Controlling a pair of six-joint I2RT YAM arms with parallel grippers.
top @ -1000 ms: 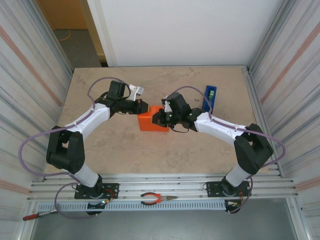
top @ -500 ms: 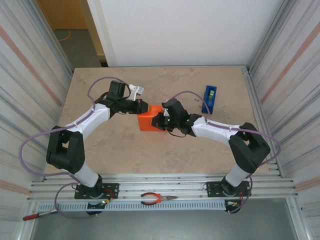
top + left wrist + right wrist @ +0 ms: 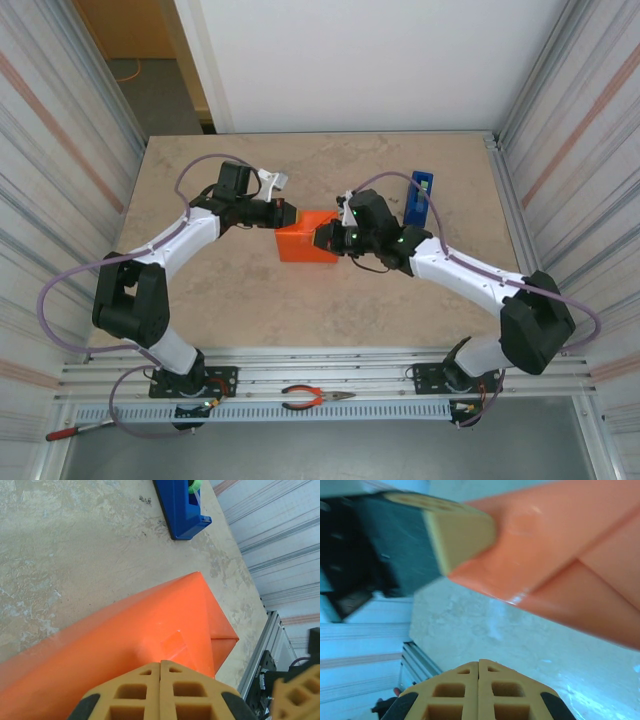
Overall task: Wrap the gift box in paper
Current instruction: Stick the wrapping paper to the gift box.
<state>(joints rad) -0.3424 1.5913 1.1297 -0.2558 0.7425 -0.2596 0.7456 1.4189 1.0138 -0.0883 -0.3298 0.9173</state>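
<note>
small orange paper-wrapped box (image 3: 300, 246) sits mid-frame on the beige mottled worktop (image 3: 240, 300); left claw (image 3: 287, 214) and right claw (image 3: 320, 237), both pinched closed and empty, seemingly touch its upper-left and right edges.

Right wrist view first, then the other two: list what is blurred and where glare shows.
Right wrist view: the left gripper is blurred, the gift box soft, with a glare spot on its lower edge. Left wrist view: box sharp with a glossy patch; the right gripper blurred at the corner. Top external view: evenly lit, sharp, soft shadows.
</note>
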